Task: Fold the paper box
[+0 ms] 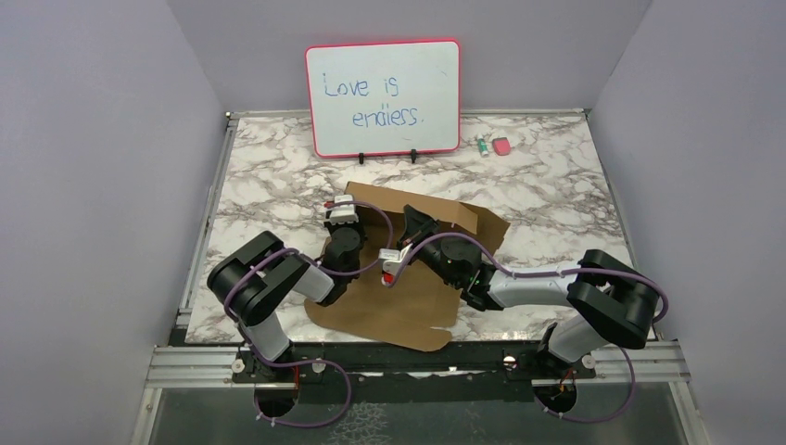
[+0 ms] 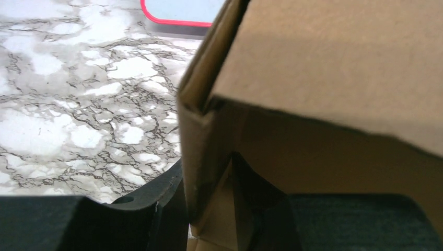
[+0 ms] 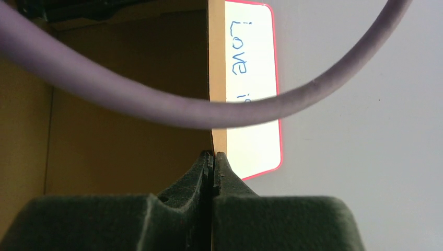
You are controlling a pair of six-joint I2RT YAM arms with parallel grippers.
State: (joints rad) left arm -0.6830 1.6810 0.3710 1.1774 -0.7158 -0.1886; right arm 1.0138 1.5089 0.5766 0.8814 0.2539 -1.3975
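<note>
The paper box [image 1: 408, 311] is a plain brown cardboard sheet in the middle of the table, its back part folded up into a wall [image 1: 463, 218]. My left gripper [image 1: 346, 209] is at the wall's left corner. In the left wrist view, the left gripper [image 2: 208, 164] has one finger on either side of the folded corner [image 2: 196, 141] and is shut on it. My right gripper [image 1: 412, 224] is at the middle of the wall. In the right wrist view, the right gripper [image 3: 213, 155] is shut on the thin upright cardboard edge [image 3: 217, 78].
A pink-framed whiteboard [image 1: 383, 97] reading "Love is endless" stands at the back of the marble table [image 1: 556, 195]. A small green-and-white item [image 1: 482, 146] and a pink eraser [image 1: 501, 146] lie to its right. Grey walls close in both sides.
</note>
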